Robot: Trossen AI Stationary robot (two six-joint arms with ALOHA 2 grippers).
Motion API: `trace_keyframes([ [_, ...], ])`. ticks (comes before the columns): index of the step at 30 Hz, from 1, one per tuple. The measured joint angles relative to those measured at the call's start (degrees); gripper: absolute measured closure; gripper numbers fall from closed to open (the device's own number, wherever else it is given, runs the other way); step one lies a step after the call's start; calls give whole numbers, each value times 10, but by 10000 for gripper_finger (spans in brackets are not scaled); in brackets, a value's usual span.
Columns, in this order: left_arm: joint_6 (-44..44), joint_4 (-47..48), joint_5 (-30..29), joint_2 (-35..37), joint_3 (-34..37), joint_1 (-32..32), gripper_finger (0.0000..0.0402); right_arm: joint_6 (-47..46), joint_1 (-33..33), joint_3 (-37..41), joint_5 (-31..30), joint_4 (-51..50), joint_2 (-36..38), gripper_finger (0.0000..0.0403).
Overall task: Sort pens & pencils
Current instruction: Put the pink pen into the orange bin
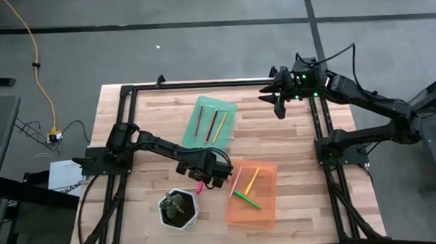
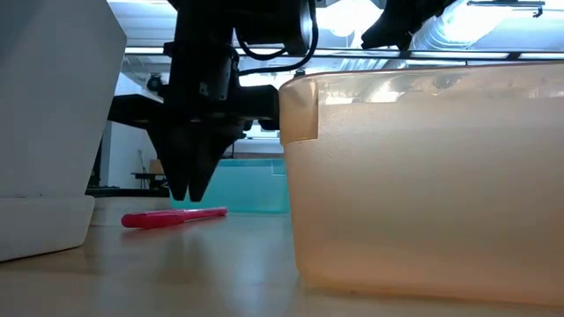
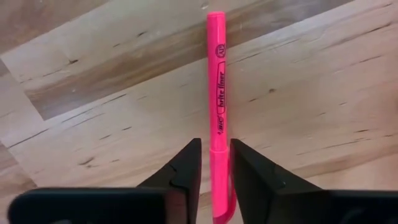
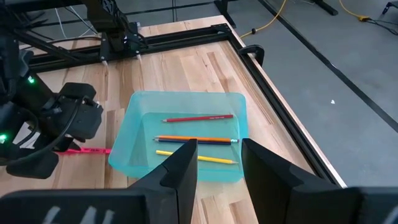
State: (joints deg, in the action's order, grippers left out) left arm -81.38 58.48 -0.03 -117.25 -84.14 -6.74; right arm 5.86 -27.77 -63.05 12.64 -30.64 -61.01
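A pink pen [image 3: 217,93] lies flat on the wood between the white pot and the orange tray [image 1: 200,188] [image 2: 174,217]. My left gripper [image 3: 214,165] is open by a narrow gap, with one finger on either side of the pen's near end. In the low view its tips [image 2: 189,195] stand just above the pen. The green tray [image 1: 228,106] holds a red, an orange, a dark blue [image 1: 211,124] and a yellow pencil [image 1: 220,127]. The orange tray [image 1: 271,209] holds a peach [image 1: 236,183], a yellow [image 1: 252,180] and a green stick [image 1: 247,200]. My right gripper [image 1: 279,110] hovers open beyond the green tray's far right corner.
The white hexagonal plant pot [image 1: 165,203] stands close to the pen on the left, near the table's front edge. The orange tray's tall wall [image 2: 423,176] is close on the pen's right. A black frame [image 1: 127,93] borders the table.
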Motion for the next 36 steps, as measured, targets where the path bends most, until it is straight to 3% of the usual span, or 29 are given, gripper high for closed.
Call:
trace_keyframes([
  [7,0,-11,5,0,8,0,310,1,0,0,0,0,0,285],
  [36,-3,-57,47,0,44,0,334,-8,0,0,0,0,0,285],
])
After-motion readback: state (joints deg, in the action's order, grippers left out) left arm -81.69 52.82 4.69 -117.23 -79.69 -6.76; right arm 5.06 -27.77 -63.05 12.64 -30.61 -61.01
